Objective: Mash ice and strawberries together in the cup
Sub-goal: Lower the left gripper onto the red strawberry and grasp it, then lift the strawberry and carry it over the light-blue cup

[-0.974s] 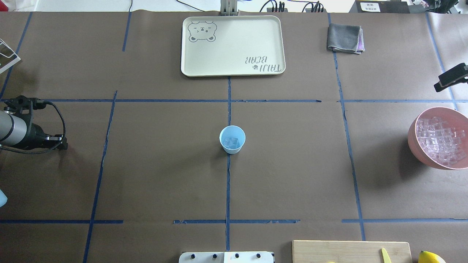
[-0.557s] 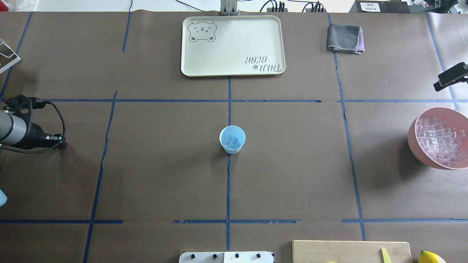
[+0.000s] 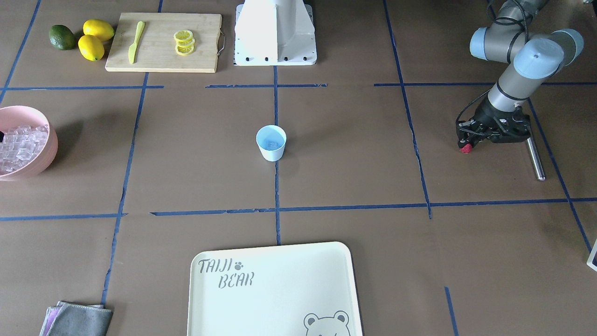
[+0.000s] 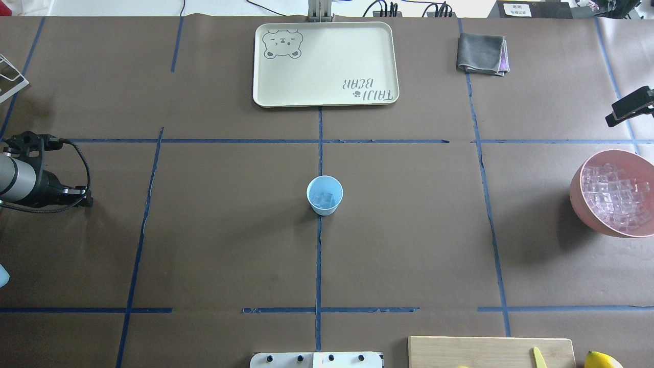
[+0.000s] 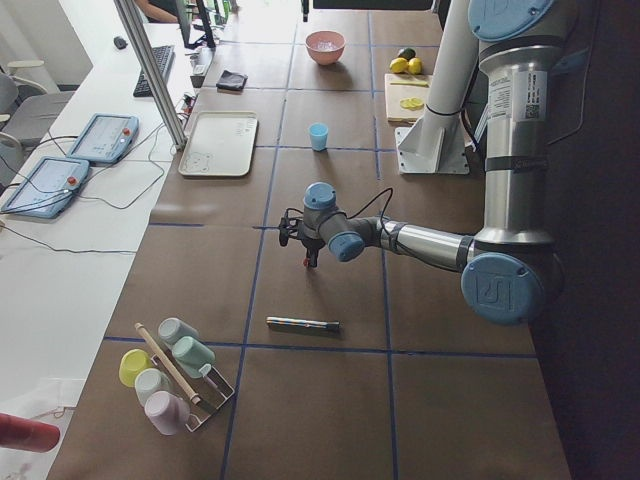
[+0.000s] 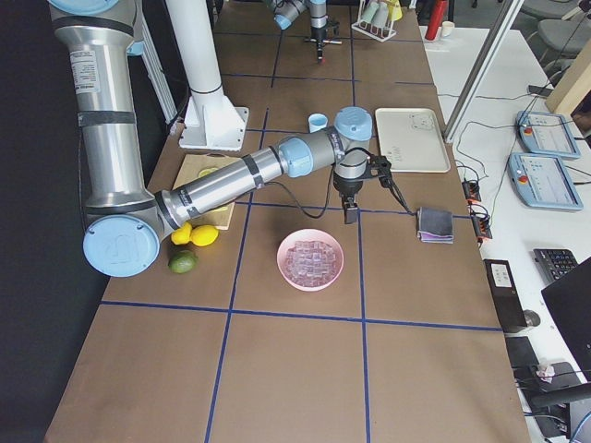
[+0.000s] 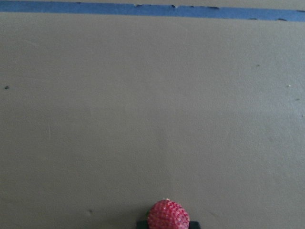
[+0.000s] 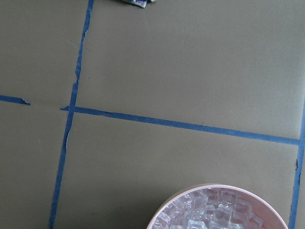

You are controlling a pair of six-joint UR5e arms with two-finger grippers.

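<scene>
Left claw (image 3: 466, 146) closed slightly in place | it grasps the strawberry (image 7: 167, 215) | right claw (image 4: 631, 107): cannot tell | cup (image 4: 324, 195) with ice (image 4: 323, 199) stands mid-surface, well apart | advice: carry strawberry above rim, release low, centred

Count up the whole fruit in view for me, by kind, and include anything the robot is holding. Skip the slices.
Lemons: 2
Green fruit: 1
Strawberry, held in the left gripper: 1
Total: 4
</scene>
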